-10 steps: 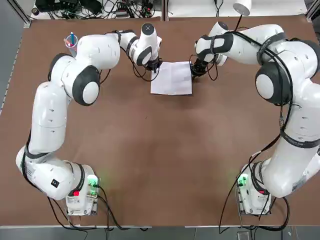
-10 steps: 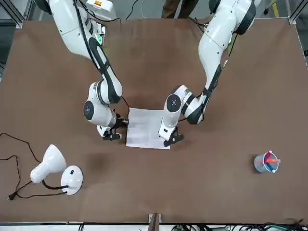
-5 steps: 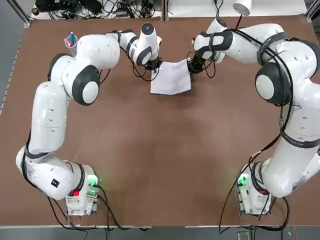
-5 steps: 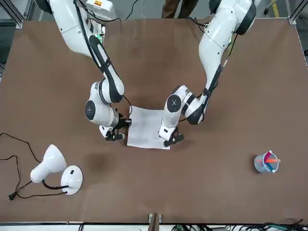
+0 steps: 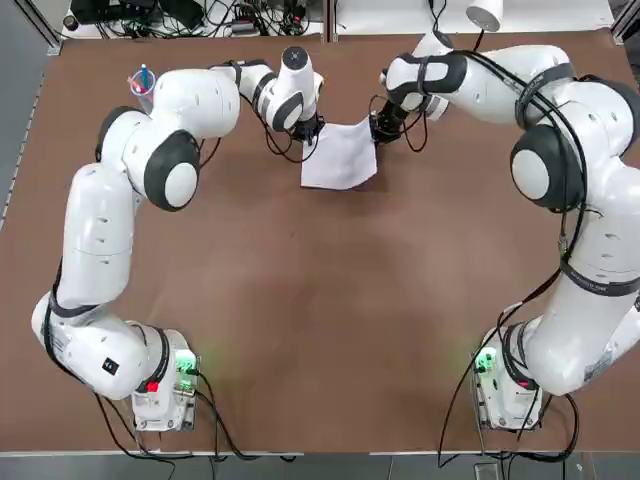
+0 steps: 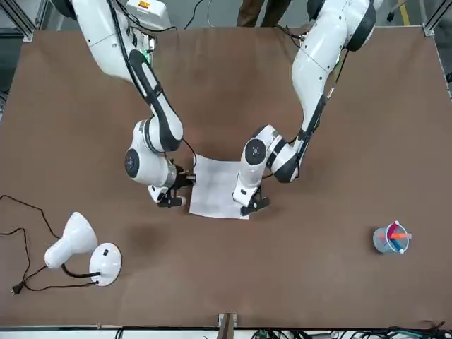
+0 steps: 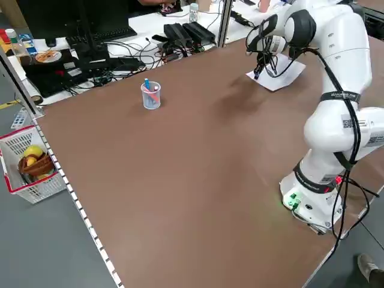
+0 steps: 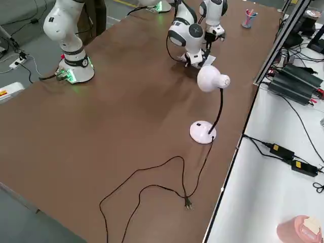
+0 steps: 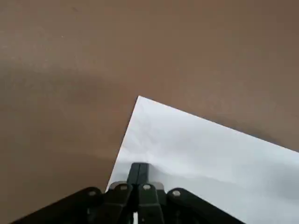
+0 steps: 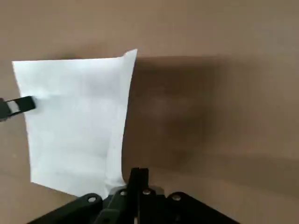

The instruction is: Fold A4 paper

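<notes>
Robotics laboratory. Two white arms are bolted to a large brown table (image 5: 320, 330), bases at the lower edge of the top view. Cables and power adapters (image 8: 283, 152) lie on a white bench at the right of the right side view. A monitor (image 7: 66, 18) stands at the upper left of the left side view, a desk lamp (image 8: 210, 101) mid-frame on the table in the right side view.

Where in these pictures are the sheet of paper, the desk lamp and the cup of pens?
A4 paper (image 5: 338, 160): top view, sheet's middle.
Desk lamp (image 6: 106, 263): front view, round base.
Cup of pens (image 6: 390, 239): front view, cup's body.
</notes>
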